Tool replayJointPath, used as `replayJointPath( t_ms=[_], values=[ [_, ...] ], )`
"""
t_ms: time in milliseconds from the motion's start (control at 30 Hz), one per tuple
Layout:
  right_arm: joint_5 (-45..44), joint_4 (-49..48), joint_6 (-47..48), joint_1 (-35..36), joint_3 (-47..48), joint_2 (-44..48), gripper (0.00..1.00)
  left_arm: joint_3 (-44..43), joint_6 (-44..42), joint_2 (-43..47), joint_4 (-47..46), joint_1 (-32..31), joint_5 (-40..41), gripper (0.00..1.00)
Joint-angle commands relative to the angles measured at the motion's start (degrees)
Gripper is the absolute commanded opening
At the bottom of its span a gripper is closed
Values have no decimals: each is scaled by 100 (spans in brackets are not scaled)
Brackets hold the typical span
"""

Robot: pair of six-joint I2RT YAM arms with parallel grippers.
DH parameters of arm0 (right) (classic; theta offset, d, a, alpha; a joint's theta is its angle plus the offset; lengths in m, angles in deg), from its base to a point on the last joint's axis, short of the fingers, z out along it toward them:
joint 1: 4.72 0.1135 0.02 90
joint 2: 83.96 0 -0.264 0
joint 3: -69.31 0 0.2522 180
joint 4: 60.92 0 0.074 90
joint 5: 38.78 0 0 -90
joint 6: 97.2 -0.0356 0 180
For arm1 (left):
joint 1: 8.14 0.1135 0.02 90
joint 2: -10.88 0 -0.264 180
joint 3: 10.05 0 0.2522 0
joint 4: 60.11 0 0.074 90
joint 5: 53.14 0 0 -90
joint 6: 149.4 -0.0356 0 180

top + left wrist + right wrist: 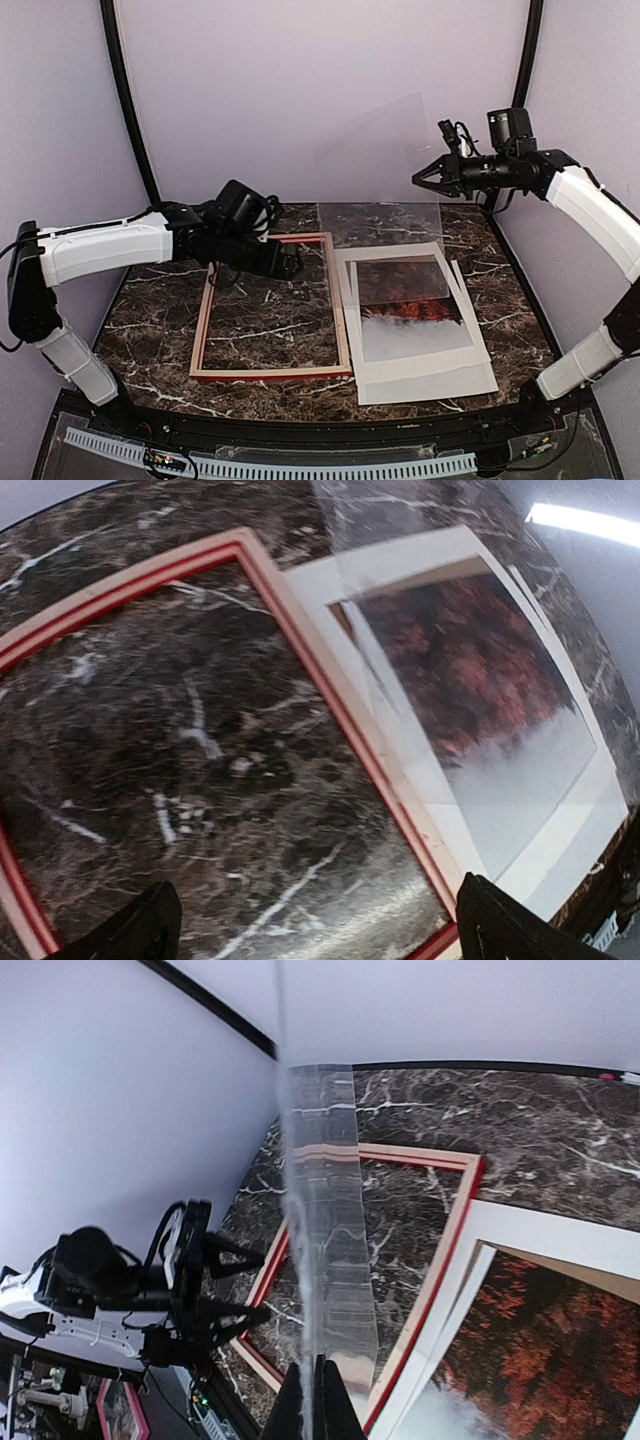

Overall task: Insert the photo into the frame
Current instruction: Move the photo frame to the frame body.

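Overhead, top view: the frame (270, 373) lies flat on the dark marble table (160, 320), paler wood-toned side up, w/ bare marble showing through its opening. The left gripper (320, 935) sits above that opening, near the frame's far rail. Its wrist view shows the fingertips (140, 930) spread wide apart, w/ nothing between them but marble. The tips don't touch the tabletop.

The photo (410, 320) lies flat to the right of the frame, outside it, resting on a cream-white mat (425, 385). The mat's left edge runs just beside the frame's right rail. Photo orientation: red-orange foliage toward the far end, pale grey mist toward the near end.

The right gripper (420, 178) is raised over the far-right part of the table. Its jaws are together on a clear pane (380, 160), held up off the table approx. upright. From above, the pane's lower part overlaps the photo's far end in the picture, so that end looks dimmer. In the right wrist view the pane is seen nearly edge-on, pinched at its near edge betw. the two fingers (295, 1420), w/ the frame and photo visible below on either side of it.
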Motion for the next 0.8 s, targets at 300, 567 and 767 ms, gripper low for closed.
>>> replayJointPath(
  t_ms=[300, 567, 767],
  values=[
    [-768, -1713, -1564, 2724, 1607, -1882, 0, 1074, -445, 2545, 803, 3083, 1248, 99],
    [-1006, -3339, -2814, 3419, 1686, -3349, 0, 975, -974, 2934, 1150, 3667, 1930, 99],
    [-1532, -3869, -3154, 3289, 920, -3839, 0, 1036, -1091, 2329, 932, 3673, 1350, 99]
  ],
)
